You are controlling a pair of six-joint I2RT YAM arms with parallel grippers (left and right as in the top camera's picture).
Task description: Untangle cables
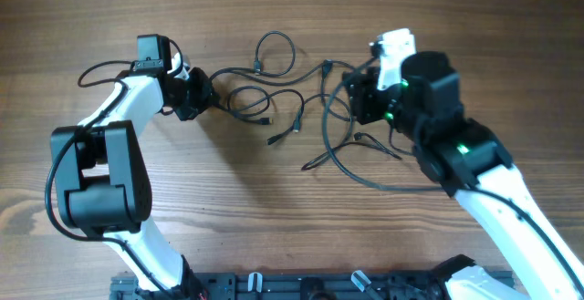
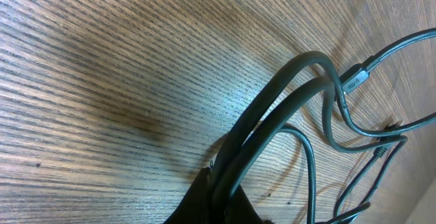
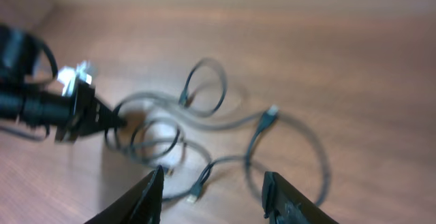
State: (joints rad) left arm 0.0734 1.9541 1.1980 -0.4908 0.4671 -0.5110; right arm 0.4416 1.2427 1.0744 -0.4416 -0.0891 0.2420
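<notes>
Several thin black cables (image 1: 245, 92) lie in loose overlapping loops on the wooden table between my two arms. My left gripper (image 1: 206, 95) is at the left end of the tangle, shut on two cable strands. In the left wrist view those strands (image 2: 286, 88) rise from the closed jaws and arc off to the right. My right gripper (image 1: 352, 98) sits over the right side of the tangle. Seen from the right wrist, it (image 3: 212, 191) is open above the cables (image 3: 225, 120), with nothing between its fingers. A small plug (image 3: 195, 198) lies just below them.
A black rail (image 1: 301, 286) runs along the front edge of the table. A thicker black wire (image 1: 91, 72) loops off the left arm at far left. Bare wood (image 1: 237, 209) stretches in front of the tangle.
</notes>
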